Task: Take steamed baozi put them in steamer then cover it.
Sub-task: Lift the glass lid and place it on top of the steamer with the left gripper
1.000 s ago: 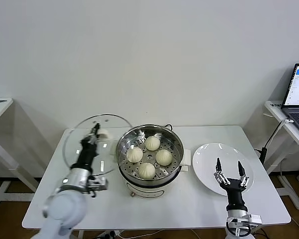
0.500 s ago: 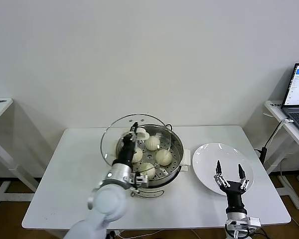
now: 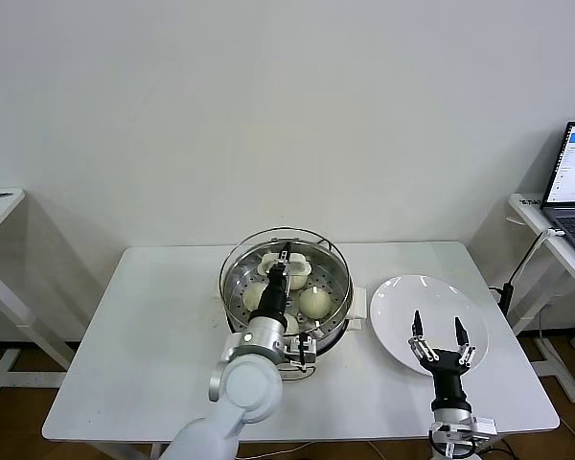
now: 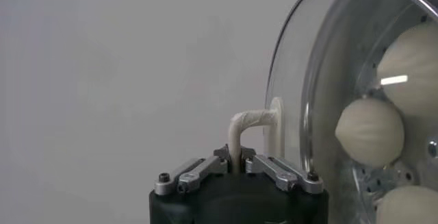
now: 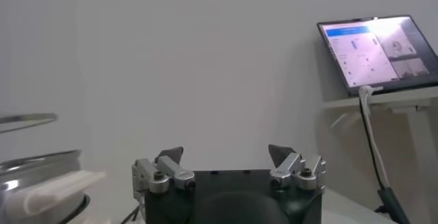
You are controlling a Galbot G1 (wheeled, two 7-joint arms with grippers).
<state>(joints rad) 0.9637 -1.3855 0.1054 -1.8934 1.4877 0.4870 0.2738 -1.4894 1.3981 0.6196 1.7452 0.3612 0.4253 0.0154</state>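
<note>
The left arm covers part of the steamer (image 3: 286, 305) in the head view, so only parts of the baozi (image 3: 314, 302) can be seen there, and the fourth one is hard to make out. The left gripper (image 3: 285, 263) is clenched on the cream handle (image 4: 248, 124) of the glass lid (image 3: 268, 247), which it holds over the steamer. Whether the lid rim already touches the pot cannot be told.

The left wrist view shows the grip clearly: the thin curved handle goes between the closed metal fingers (image 4: 188, 176). Behind the clear glass three baozi show as smooth, round, cream-white shapes on the tray with holes.

The right gripper (image 3: 437, 344) hangs over the white plate (image 3: 395, 305), near its front edge, with its two dark fingers spread apart and nothing between them. The right wrist view shows a laptop (image 5: 373, 53) on a side table, and only an edge of the shiny steel steamer.

The steamer stands in the middle of the white table (image 3: 153, 326).
</note>
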